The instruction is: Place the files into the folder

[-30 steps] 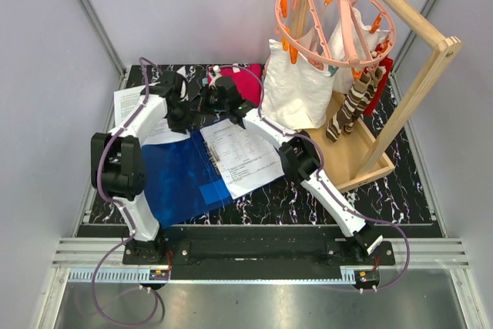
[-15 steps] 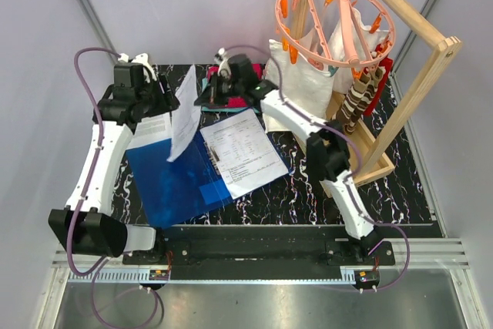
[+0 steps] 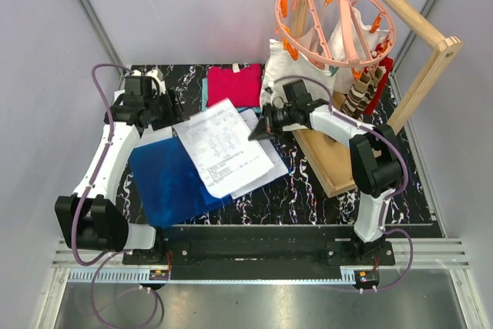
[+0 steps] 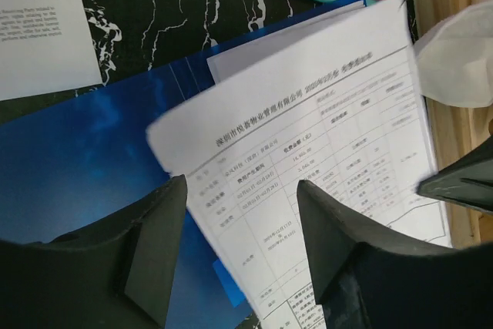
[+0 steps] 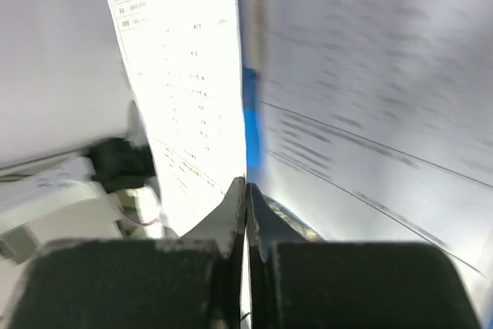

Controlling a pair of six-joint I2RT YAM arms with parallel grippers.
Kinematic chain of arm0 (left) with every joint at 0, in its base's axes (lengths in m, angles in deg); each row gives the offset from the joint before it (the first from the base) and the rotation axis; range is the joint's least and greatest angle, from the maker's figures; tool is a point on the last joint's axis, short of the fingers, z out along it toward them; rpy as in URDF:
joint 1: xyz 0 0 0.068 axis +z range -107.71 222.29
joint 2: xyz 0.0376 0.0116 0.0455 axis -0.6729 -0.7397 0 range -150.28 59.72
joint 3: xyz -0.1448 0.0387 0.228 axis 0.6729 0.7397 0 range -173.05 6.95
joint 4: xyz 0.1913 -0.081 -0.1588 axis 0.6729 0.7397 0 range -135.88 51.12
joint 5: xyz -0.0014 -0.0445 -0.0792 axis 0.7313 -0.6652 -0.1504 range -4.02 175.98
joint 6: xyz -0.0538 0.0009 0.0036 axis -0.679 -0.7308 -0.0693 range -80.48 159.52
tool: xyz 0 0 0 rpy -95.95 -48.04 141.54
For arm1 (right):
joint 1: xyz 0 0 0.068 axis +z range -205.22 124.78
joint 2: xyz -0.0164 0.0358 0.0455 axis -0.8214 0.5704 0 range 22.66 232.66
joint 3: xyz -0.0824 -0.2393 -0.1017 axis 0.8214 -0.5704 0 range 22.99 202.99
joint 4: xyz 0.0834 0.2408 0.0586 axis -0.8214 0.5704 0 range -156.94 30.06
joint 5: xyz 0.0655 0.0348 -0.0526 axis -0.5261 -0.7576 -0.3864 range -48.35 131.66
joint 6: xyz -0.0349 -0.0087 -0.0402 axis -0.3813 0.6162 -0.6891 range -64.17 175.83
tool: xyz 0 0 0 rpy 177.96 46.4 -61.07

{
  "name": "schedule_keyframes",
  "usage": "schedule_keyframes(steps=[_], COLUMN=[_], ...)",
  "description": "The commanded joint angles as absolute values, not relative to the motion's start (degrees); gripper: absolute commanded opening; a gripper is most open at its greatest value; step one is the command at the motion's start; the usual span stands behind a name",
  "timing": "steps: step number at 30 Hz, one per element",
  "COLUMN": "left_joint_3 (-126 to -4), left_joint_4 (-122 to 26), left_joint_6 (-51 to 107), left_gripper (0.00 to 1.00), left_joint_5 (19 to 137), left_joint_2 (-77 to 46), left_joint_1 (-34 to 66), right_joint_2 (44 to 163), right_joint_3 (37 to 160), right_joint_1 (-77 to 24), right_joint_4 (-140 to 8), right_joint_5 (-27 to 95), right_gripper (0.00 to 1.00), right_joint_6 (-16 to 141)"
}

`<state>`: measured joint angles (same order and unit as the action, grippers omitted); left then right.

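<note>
The folder (image 3: 162,181), a flat translucent blue sheet, lies on the dark marbled table left of centre. A printed file sheet (image 3: 223,148) is spread tilted over its right half, with another sheet (image 3: 266,177) under it. My right gripper (image 3: 255,134) is shut on the top sheet's right edge; the right wrist view shows the paper pinched between the closed jaws (image 5: 246,184). My left gripper (image 3: 164,109) hovers open over the sheet's left corner (image 4: 308,136) and the folder (image 4: 69,167), nothing between its fingers (image 4: 240,186). A further printed sheet (image 4: 38,28) lies off the folder at the left.
Folded red cloth (image 3: 233,84) on teal lies at the back. A white cloth bag (image 3: 296,63) hangs from a pink round peg hanger (image 3: 335,21) on a wooden rack (image 3: 420,75), whose base (image 3: 339,171) sits just right of the papers.
The sheet that stood on edge by my left gripper now spreads over the folder. My left gripper has opened. My right gripper has swung right and nearer, holding the sheet's edge.
</note>
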<state>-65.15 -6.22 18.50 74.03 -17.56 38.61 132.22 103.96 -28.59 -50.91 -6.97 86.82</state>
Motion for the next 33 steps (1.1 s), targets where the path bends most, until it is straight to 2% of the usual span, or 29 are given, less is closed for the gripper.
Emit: schedule_keyframes(steps=[1, 8, 16, 25, 33], left_joint_3=[-63.9, -61.26, -61.43, -61.78, -62.48], left_joint_4=[-11.08, -12.13, -11.78, -11.08, -11.08], left_joint_6=[17.19, 17.02, 17.46, 17.9, 17.63], left_gripper=[0.63, 0.63, 0.64, 0.65, 0.65], left_joint_5=[70.16, 69.72, 69.37, 70.33, 70.6], left_joint_2=[-17.98, -16.66, -17.01, -17.1, -18.33], left_joint_1=[38.86, 38.86, 38.86, 38.86, 38.86], right_joint_2=[124.97, 123.21, 126.98, 133.4, 134.9], right_joint_3=[99.46, 99.19, 104.99, 109.3, 110.27], right_joint_1=[-30.78, -31.84, -31.93, -31.85, -31.93], right_joint_4=[-43.83, -41.63, -38.55, -38.2, -38.55], right_joint_5=[-0.82, 5.53, -0.61, -4.75, -3.35], right_gripper=[0.0, 0.0, 0.0, 0.0, 0.0], right_joint_6=[70.8, 65.33, 57.78, 56.1, 56.45])
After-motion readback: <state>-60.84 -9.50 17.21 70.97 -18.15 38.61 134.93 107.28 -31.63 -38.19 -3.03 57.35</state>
